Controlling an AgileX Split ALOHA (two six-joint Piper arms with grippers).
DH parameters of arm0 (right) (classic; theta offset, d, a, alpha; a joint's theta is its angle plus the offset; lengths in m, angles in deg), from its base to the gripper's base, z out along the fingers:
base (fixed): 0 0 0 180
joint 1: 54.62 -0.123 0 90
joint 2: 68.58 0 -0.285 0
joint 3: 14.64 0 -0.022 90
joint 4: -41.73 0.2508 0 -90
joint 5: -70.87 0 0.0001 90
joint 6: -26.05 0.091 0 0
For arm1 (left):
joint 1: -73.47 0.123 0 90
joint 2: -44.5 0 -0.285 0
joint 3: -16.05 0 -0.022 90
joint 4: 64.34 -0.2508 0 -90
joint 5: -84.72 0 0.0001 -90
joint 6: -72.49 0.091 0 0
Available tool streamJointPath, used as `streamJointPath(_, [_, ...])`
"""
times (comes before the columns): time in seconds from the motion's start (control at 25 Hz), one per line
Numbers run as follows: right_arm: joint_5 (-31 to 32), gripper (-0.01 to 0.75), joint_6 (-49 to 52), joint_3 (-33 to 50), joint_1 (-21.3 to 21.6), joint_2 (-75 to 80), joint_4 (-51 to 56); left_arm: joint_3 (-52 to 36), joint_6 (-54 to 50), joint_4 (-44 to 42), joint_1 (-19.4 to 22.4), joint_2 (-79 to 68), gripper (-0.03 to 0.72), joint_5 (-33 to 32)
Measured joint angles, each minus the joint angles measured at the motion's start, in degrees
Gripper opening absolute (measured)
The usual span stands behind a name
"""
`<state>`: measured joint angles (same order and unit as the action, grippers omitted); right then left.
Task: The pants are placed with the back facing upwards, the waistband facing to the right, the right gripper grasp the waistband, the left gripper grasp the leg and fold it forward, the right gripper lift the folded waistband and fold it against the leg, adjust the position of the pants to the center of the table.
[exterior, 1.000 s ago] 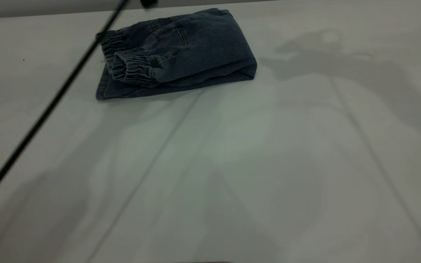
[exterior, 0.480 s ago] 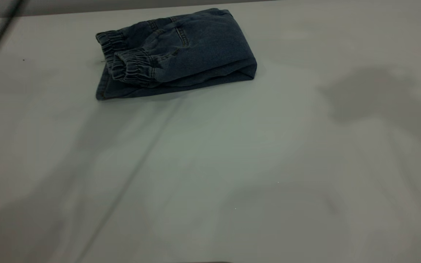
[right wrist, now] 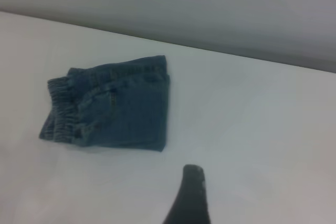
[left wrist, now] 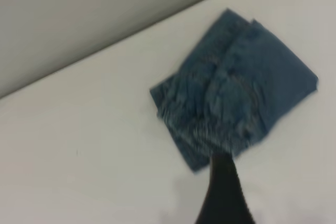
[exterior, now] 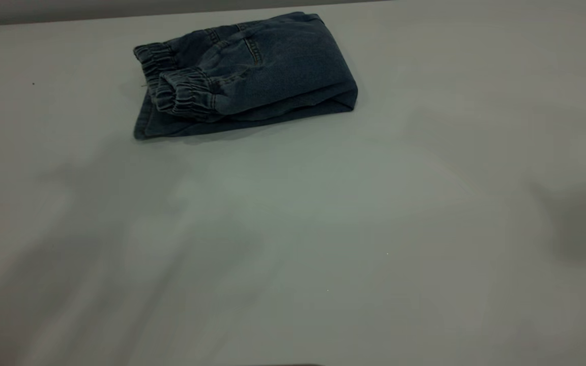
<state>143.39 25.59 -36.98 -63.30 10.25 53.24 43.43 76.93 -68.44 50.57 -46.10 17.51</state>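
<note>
Finger spread unreadable on both: single dark fingertip [left wrist: 223, 190] of left gripper, single fingertip [right wrist: 190, 195] of right gripper, each raised clear of folded pants [exterior: 244, 76]. No legible writing seen on pants or table [exterior: 323, 229].

The short blue washed-denim pants [exterior: 244, 71] lie folded into a compact rectangle near the far edge of the plain white table [exterior: 323, 229], gathered elastic waistband leftward.

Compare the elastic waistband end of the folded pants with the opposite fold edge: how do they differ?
The waistband is gathered into tight ruffles; the fold edge is smooth and rounded. At the waistband the layers end open and stepped; the fold edge is closed. Both are dark blue denim of the pants, lying on the table.
</note>
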Motion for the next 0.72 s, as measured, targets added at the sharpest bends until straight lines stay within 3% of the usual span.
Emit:
streamJointPath(0.44, [0.30,0.570,0.46,24.25,0.00,-25.62,0.14,-36.19,6.89,4.44,0.00,46.57,0.472,0.00])
streamJointPath(0.72, [0.67,0.570,0.46,36.99,0.00,-42.11,-1.73,-47.60,7.00,5.77,0.00,65.80,0.472,0.00])
